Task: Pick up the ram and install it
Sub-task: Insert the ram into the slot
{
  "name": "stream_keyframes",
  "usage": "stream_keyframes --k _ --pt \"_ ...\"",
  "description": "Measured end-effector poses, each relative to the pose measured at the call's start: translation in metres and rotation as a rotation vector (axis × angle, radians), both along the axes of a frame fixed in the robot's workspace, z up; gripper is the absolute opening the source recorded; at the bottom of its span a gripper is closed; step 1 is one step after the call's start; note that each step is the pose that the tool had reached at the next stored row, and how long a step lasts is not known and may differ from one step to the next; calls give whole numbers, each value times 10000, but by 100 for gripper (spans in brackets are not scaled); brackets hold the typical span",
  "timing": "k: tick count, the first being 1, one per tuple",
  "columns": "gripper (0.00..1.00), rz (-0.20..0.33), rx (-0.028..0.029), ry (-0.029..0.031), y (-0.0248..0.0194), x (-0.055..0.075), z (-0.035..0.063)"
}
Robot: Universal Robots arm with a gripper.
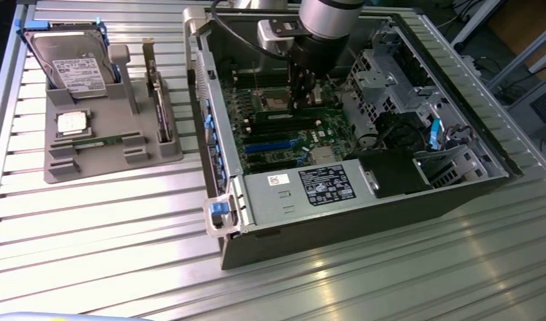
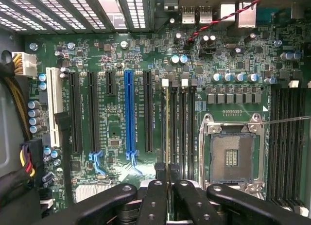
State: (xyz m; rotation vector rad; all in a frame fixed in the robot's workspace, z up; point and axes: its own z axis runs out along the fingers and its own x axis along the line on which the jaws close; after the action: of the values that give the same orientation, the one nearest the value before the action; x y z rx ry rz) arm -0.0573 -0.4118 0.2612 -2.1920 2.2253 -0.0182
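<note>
My gripper is shut on the ram, which shows edge-on as a thin line running away from the black fingers. The stick stands upright along the row of black memory slots beside the empty CPU socket. Whether it is seated in a slot I cannot tell. In the exterior view, the arm reaches down into the open computer case, with the gripper low over the green motherboard.
A grey holder tray lies at the exterior view's left with a silver hard drive and a bracketed card. Inside the case are the power supply, drive cages, cables and a blue expansion slot.
</note>
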Motion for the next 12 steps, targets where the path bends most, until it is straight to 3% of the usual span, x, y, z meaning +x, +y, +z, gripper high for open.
stream_keyframes --k 8,12 --pt "12 13 0 0 0 -1 -54" --pt "12 16 -2 0 25 -2 -94"
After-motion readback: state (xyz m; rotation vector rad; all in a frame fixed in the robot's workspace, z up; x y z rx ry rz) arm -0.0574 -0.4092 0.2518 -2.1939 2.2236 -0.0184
